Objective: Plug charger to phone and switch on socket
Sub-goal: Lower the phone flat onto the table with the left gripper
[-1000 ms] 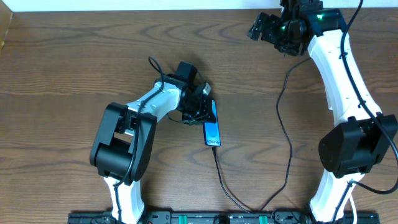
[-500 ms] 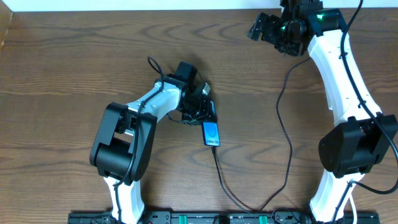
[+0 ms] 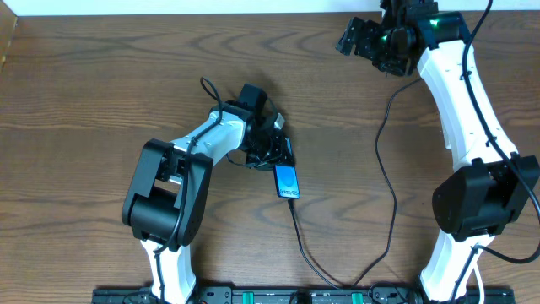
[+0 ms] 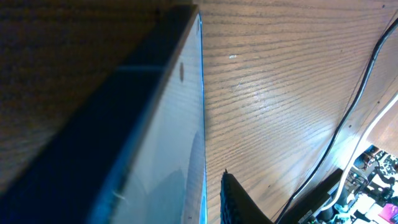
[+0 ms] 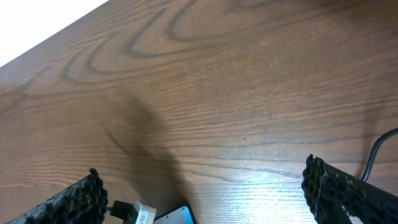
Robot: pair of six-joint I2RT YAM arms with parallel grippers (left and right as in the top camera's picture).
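The phone [image 3: 288,180] lies on the table with its blue screen up. Its upper end is under my left gripper [image 3: 278,152]. In the left wrist view the phone [image 4: 149,137] fills the left side, seen edge-on. One black finger [image 4: 236,202] stands just off its edge with a strip of wood between them; the other finger is hidden. The charger [image 3: 297,236] runs from the phone's lower end to the table's front edge. My right gripper [image 3: 359,42] [image 5: 204,171] hangs wide open at the back right. Between its fingers shows a white-tipped black part of my left gripper.
A dark rounded corner with a pale blue face [image 5: 177,217] lies beside the left gripper's white tip. A thicker black robot cable [image 3: 388,177] trails down the right side of the table. The table's back edge [image 3: 211,15] lies just behind the right gripper.
The left jaws have parted slightly. The blue strip of phone that showed beside the left fingers a second ago is now narrower; the phone looks shorter and lower. The right arm has stayed still.
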